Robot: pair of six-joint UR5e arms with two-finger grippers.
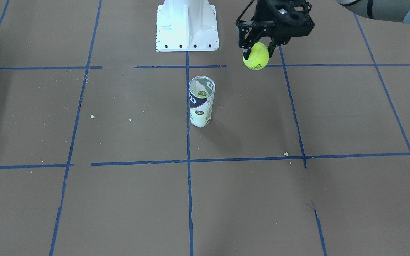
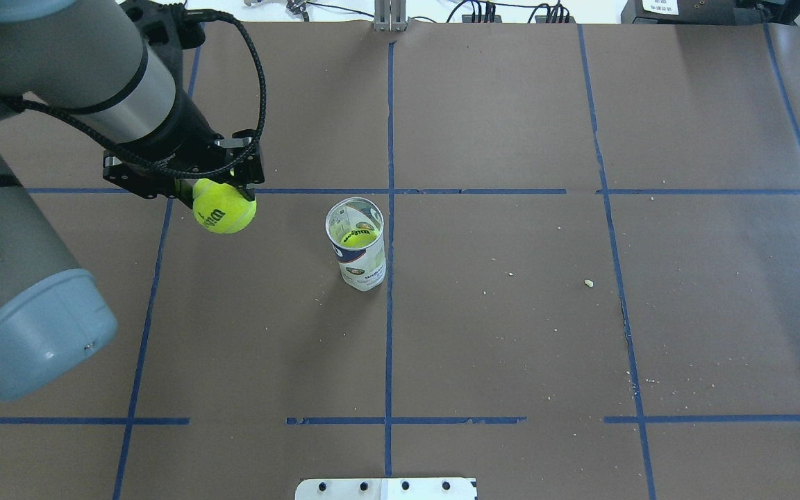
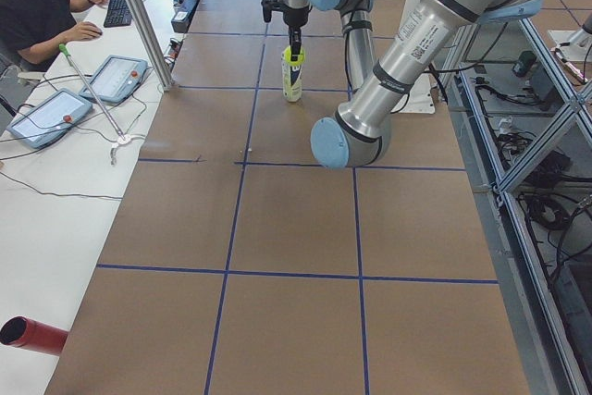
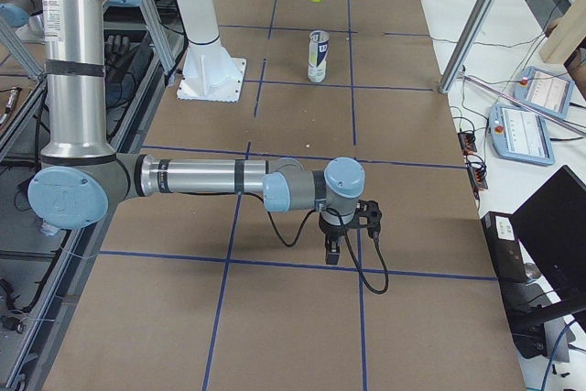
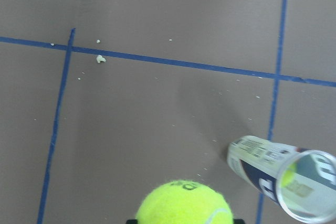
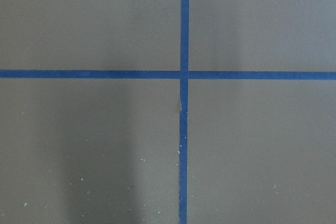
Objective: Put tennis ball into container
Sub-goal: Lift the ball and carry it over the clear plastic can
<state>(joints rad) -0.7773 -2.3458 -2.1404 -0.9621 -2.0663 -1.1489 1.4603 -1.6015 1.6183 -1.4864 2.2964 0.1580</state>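
Observation:
My left gripper is shut on the yellow-green tennis ball, holding it from above and clear of the table. In the overhead view the ball hangs left of the container, about a can's height away from it. The container is a clear can with a navy and white label, upright and open-topped. Another yellow-green ball lies inside it. The left wrist view has the ball at the bottom edge and the can at lower right. My right gripper shows only in the exterior right view, far from the can; it is wide open.
Brown paper with blue tape lines covers the table, with scattered crumbs. The white robot base stands behind the can. An operator, tablets and a red cylinder are along the far side.

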